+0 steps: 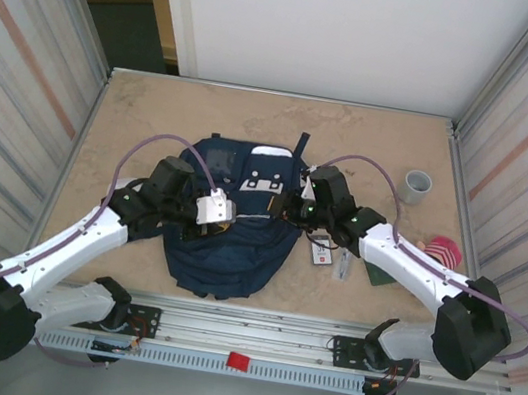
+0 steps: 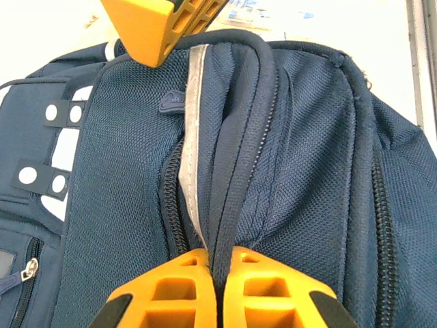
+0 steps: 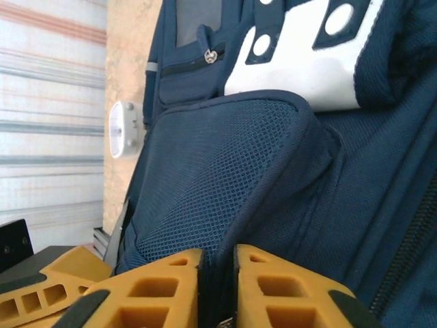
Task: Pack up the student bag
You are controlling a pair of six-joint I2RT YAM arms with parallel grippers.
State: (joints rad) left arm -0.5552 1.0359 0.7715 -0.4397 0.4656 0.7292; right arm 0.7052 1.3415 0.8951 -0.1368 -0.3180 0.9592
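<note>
1. Bag [image 1: 226, 242]: is lying flat in the middle of the table [image 1: 157, 109], between the two arms, with its top end pointing toward them.
2. Left gripper [image 2: 216, 273]: is pinching a raised fold of the bag's dark rim, just beside a pale stripe [image 2: 194, 137] and a zip [image 2: 172, 205]. Its jaws are sitting almost together on the cloth.
3. Right gripper [image 3: 217, 277]: is gripping the bag's other side below a mesh pocket [image 3: 225, 178]. Its jaws are narrow, and cloth appears to be sitting between them.
4. Step in hand, as judged: each gripper is taking one side so that the bag's mouth can be spread.
5. Doing it well: pulling both sides apart evenly and slightly upward, gripping rim rather than zip teeth, and going slowly, since so thin a fold may be slipping out.
6. Outward: some cards [image 1: 323, 255], a red and white thing [image 1: 443, 253] and a grey cup [image 1: 415, 185] are lying to the right, apart from the bag.
</note>
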